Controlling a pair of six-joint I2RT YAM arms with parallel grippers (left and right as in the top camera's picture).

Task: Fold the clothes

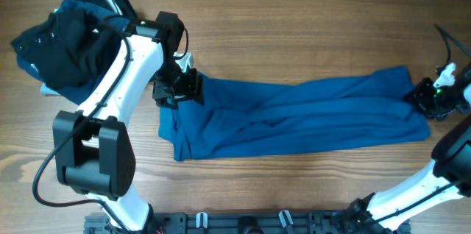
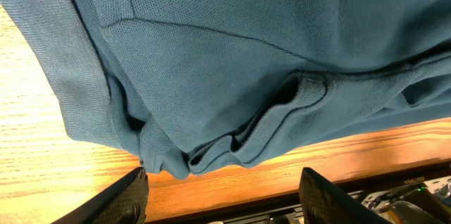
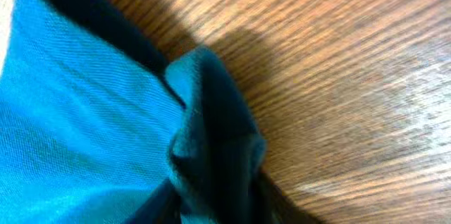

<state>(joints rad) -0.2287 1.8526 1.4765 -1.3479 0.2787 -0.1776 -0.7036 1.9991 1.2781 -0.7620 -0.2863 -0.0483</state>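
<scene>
The clothes (image 1: 294, 116), a mid-blue shirt, lie stretched in a long wrinkled band across the table. My left gripper (image 1: 179, 90) is at the shirt's left end. In the left wrist view the gripper (image 2: 225, 206) is open, its black fingers (image 2: 127, 197) wide apart over bare wood, and the shirt's ribbed hem (image 2: 282, 111) lies just beyond the tips. My right gripper (image 1: 425, 99) is at the shirt's right end. In the right wrist view the gripper (image 3: 211, 199) is closing on a bunched fold of the blue cloth (image 3: 211, 132).
A navy-black garment heap (image 1: 66, 43) lies at the back left, behind the left arm. The wooden table (image 1: 309, 28) runs bare behind the shirt. A black rail (image 1: 250, 223) edges the front of the table.
</scene>
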